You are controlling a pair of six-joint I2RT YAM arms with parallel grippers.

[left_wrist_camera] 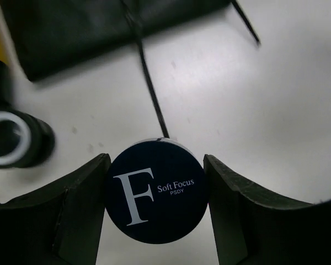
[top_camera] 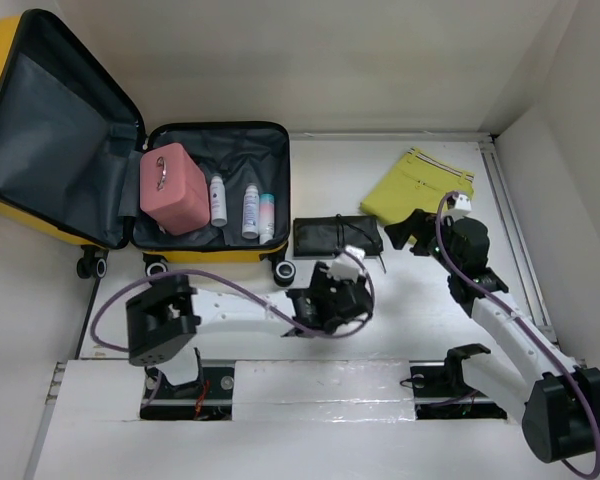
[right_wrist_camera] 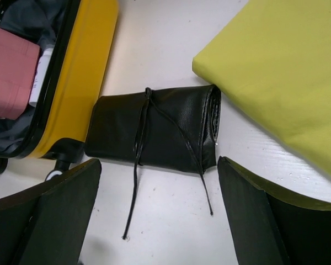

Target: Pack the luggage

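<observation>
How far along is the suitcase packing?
Partway. The pink case and three bottles lie in the yellow suitcase. The left pincer grips a Soft Focus compact. The black rolled pouch and folded yellow cloth lie on the table; the right pincer is open.

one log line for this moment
left gripper: shut on round compact | right gripper: open near black roll pouch | luggage: open, part packed

Pouch [top_camera: 335,236] right of luggage [top_camera: 212,256]; cloth [top_camera: 420,186] right of pouch.
</observation>
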